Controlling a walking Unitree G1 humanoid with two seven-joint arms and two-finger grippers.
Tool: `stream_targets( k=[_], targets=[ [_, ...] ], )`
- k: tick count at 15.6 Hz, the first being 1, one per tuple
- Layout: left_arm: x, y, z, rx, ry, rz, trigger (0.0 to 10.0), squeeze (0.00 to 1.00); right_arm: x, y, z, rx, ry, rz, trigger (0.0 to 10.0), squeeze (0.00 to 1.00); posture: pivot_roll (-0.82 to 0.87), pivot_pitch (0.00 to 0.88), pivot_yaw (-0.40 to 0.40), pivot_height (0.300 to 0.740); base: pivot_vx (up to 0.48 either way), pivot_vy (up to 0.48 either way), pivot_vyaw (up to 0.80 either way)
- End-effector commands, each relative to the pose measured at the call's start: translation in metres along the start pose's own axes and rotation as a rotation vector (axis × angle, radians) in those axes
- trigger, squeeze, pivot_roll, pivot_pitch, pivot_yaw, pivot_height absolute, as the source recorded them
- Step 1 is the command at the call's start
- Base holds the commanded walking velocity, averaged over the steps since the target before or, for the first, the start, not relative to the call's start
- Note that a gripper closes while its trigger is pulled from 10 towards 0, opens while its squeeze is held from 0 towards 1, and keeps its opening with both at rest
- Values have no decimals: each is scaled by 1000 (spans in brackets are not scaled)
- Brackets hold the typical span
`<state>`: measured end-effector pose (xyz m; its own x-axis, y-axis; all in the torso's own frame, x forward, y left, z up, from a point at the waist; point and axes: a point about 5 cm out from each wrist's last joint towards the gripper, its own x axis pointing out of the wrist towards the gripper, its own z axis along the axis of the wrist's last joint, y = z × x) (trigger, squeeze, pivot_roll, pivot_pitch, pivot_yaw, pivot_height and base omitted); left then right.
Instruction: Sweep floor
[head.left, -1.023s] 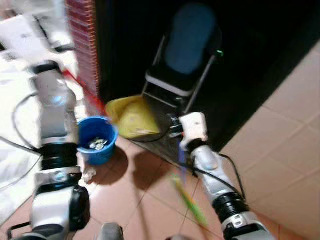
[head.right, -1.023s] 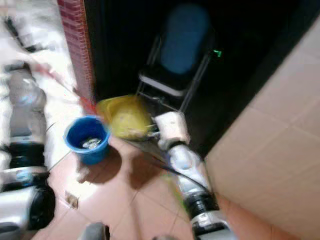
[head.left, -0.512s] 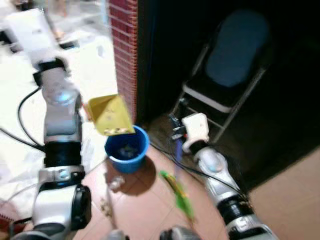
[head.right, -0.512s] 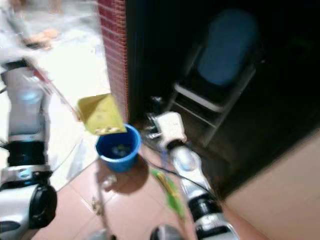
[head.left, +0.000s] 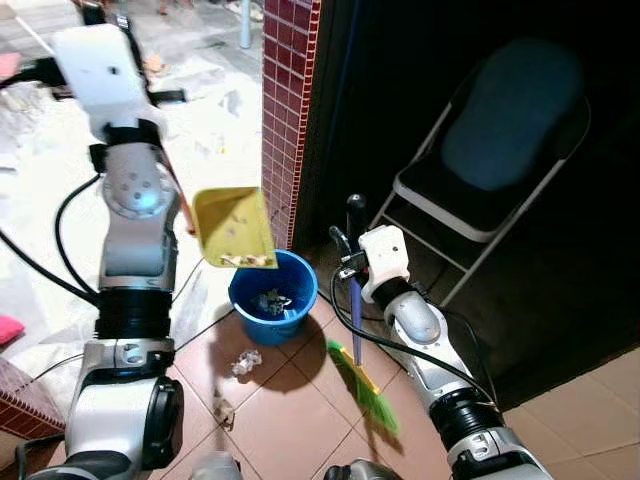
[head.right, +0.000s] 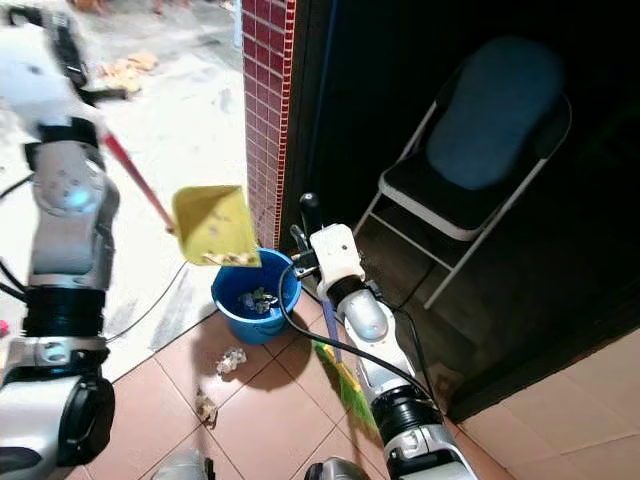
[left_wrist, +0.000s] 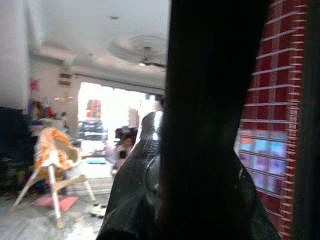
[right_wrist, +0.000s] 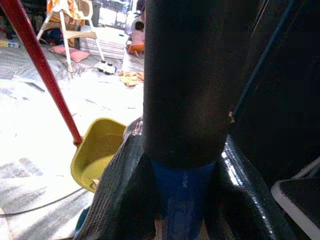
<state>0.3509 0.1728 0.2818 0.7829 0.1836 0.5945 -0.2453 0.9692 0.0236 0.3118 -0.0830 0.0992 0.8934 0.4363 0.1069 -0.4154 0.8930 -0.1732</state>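
Your right claw (head.left: 347, 262) is pinched around the broom (head.left: 356, 340), holding its dark handle upright; the green bristles (head.left: 368, 396) rest on the terracotta tile floor (head.left: 290, 410) below the claw. Your left claw (left_wrist: 200, 150) is raised high and clamped on the red handle (head.right: 135, 180) of the yellow dustpan (head.left: 235, 229), which hangs tilted, its lip over the blue bucket (head.left: 272, 297). The bucket stands on the floor just left of the right claw and holds scraps. Crumpled litter (head.left: 245, 362) lies on the tiles near the bucket. Behind the right claw rises a red brick-tiled pillar (head.left: 287, 100); to its right a folding chair (head.left: 490, 170) stands in a dark recess. Beyond the left claw the floor is pale and brightly lit.
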Motion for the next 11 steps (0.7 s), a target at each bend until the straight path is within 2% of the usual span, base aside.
stream_targets(
  k=[1,3,7,11],
  targets=[
    [3,-9,25,-22,-135,-49,10000,0,1,-5,5,-12,-22,-17,10000,0,23,0,-75,740,0,0,0],
    [-7,-28,23,-17,-141,-194,10000,0,2,-6,5,-17,-20,-21,10000,0,22,0,-74,740,0,0,0],
    [-26,-55,22,14,-192,-400,10000,0,3,-8,5,-27,-19,-24,10000,0,21,0,-77,740,0,0,0],
    [-50,-82,32,94,-330,-646,10000,0,4,-8,6,-30,-21,-24,10000,0,23,0,-77,740,0,0,0]
  ],
)
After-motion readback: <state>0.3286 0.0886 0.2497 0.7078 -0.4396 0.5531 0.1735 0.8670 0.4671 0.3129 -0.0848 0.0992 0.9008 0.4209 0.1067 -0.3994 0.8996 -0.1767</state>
